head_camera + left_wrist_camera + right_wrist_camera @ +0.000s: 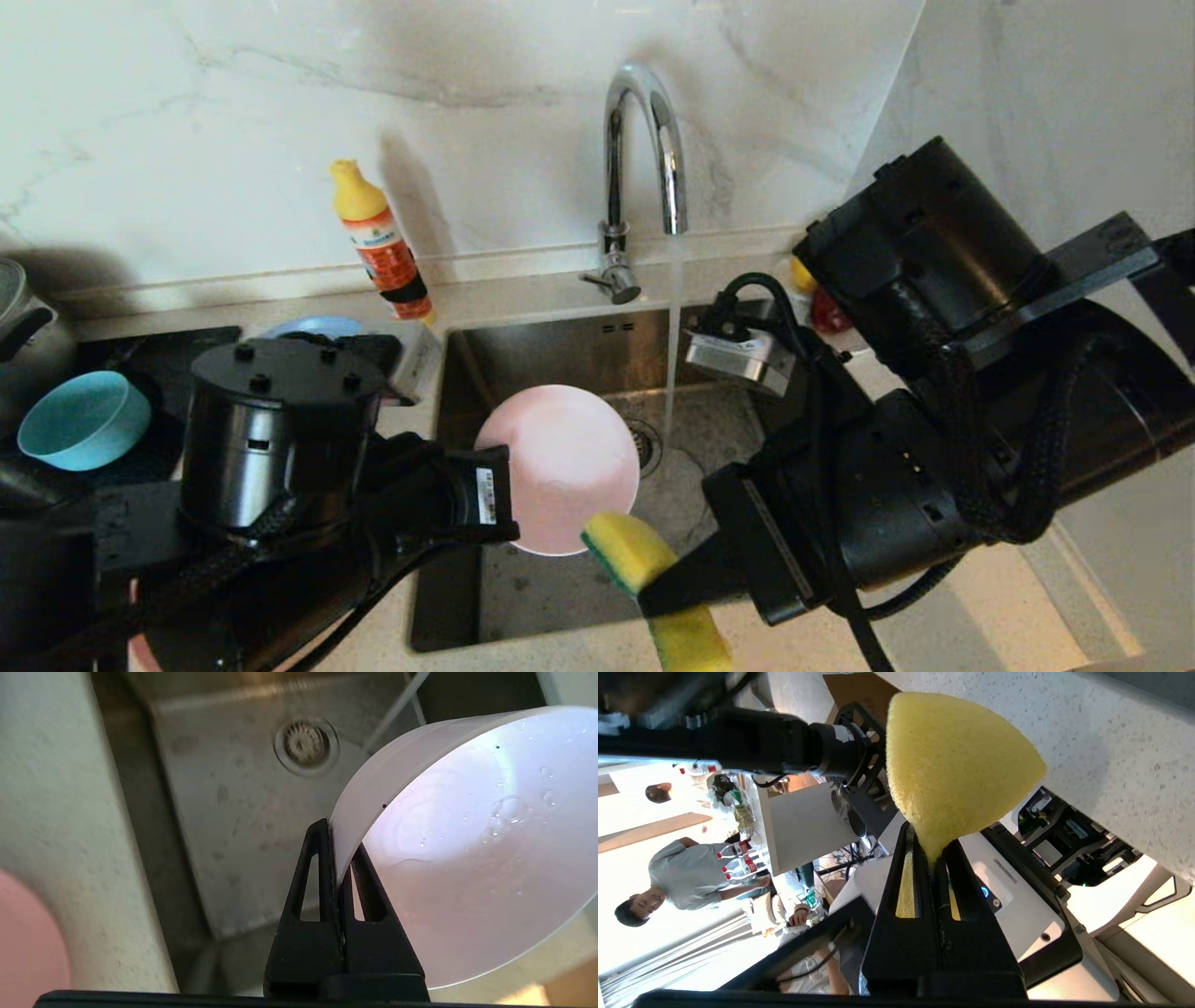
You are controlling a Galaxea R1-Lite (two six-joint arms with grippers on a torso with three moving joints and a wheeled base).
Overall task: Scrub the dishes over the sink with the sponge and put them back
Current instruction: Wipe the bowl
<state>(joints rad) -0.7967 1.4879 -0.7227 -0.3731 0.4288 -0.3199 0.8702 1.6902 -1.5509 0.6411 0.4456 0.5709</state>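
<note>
Sink [560,359]: we find open basin floor at its front and around the drain [644,446]. Obstacles over it: the pale pink bowl [560,481] clamped in our left gripper [337,877], hanging above the middle; our right gripper [931,858] with the sponge [630,551] at the front rim, near the bowl's lower edge; the tap [644,149] and its running stream at the back. Left counter crowded: teal bowl [84,420], soap bottle [381,241].

The kitchen is bright. The bottle [381,241] throws a soft shadow toward two o'clock on the wall. The tap [642,149] shines with glare. The room behind the sponge [952,765] glows too white at eight o'clock. The bowl [472,844] gleams.
</note>
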